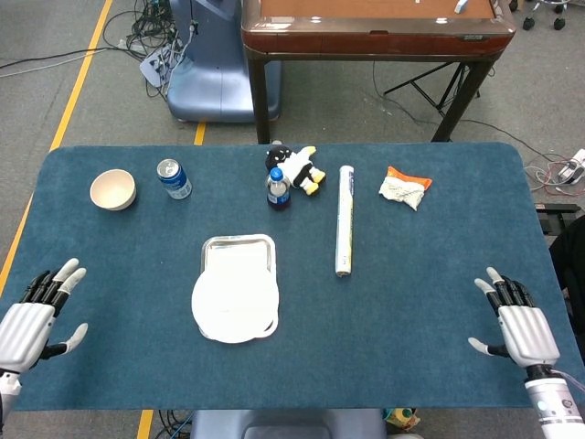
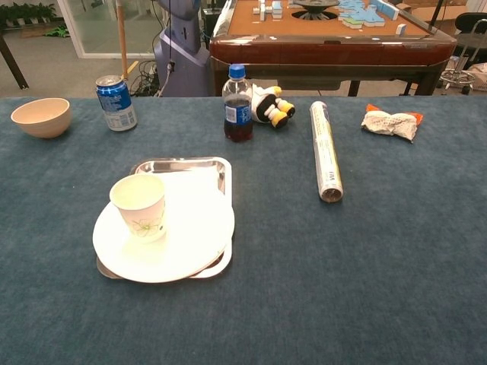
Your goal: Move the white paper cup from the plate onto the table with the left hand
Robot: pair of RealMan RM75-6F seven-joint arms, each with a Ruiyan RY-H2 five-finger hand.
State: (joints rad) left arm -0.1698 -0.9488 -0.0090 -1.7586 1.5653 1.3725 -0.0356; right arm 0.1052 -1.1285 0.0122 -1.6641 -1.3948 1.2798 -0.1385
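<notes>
At the near left edge of the dark blue cloth-covered table [image 1: 430, 274], bare cloth is seen around the left hand [image 1: 32, 320], fingers spread, empty. Likewise the right hand [image 1: 521, 325]. Upright on the round white plate [image 2: 190, 247] over a steel tray [image 2: 179, 165] stands the white paper cup [image 2: 139, 205]. Farther back, a blue soda can [image 2: 116, 102] and beige bowl [image 2: 42, 116] are seen.

I am looking down at a table covered in dark blue felt [image 1: 430, 302], set on a grey floor [image 1: 55, 101]. A yellow line [image 1: 80, 78] runs across the floor on the left. Beyond the table stands a brown wooden game table [image 1: 375, 23] on dark legs, with blue tiles [image 2: 365, 11] on its top. Beside it sits a blue-grey machine base [image 1: 210, 78], and black cables [image 1: 146, 27] lie tangled nearby. A glass door [image 2: 95, 26] shows at far left in the chest view.
</notes>
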